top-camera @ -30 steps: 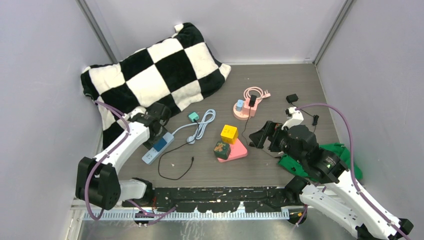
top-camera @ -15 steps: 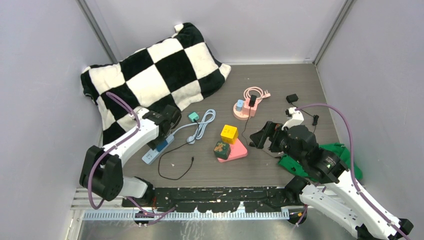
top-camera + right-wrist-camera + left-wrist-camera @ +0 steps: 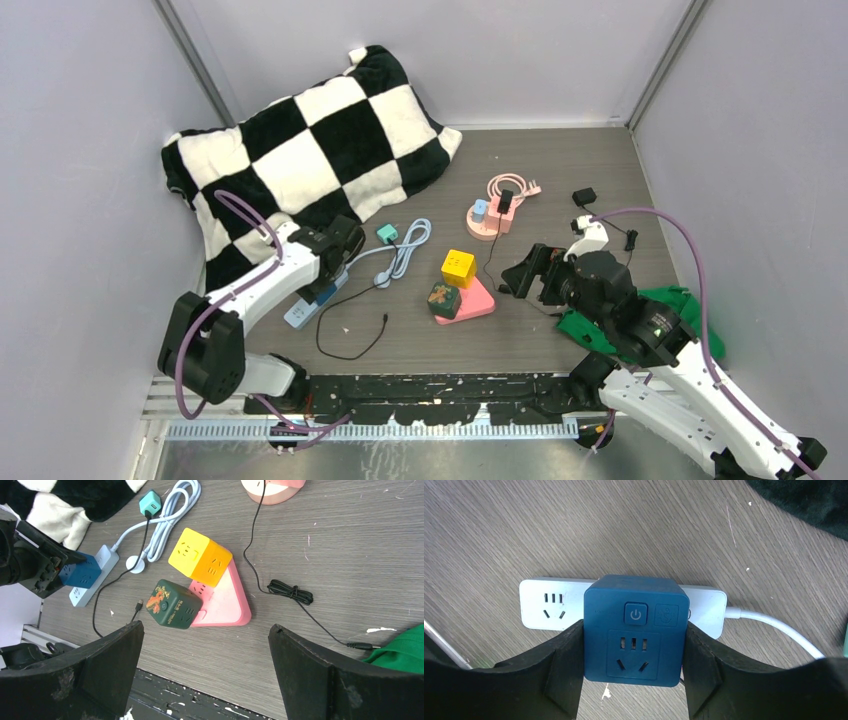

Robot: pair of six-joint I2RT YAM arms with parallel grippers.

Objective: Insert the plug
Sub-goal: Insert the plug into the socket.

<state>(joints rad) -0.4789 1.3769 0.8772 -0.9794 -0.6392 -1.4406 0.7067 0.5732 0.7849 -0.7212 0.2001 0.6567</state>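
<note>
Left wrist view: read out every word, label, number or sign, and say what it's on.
Power symbol, a circle with a stroke: on the button of the blue cube adapter.
Icon beside that button: too faint to read.
On the white power strip: nothing readable.
No words or numbers are legible.

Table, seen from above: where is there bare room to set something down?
Free: the far right corner of the table, behind the round pink socket; also the near edge, between the pink triangular socket and the base rail. Crowded: the middle, around the yellow cube and white cord; the pillow fills the far left.
</note>
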